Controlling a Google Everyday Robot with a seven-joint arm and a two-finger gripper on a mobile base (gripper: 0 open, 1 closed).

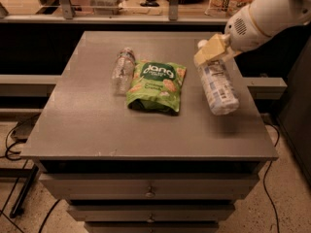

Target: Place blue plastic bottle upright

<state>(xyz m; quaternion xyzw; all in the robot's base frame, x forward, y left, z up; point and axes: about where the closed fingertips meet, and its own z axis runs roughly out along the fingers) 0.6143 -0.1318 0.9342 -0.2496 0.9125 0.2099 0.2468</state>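
Note:
The blue plastic bottle (219, 87) is large and clear, with a white-and-blue label and a white cap. It hangs tilted over the right side of the grey table (97, 130), base end toward the front and cap end toward the back. My gripper (212, 51), with tan fingers, is shut on its neck end just below the cap. The bottle's shadow falls on the table to its right front, so it looks raised off the surface.
A green snack bag (155, 86) lies flat in the table's middle, just left of the bottle. A smaller clear bottle (122, 70) lies on its side left of the bag. The table's right edge is close under the held bottle. Drawers sit below the tabletop.

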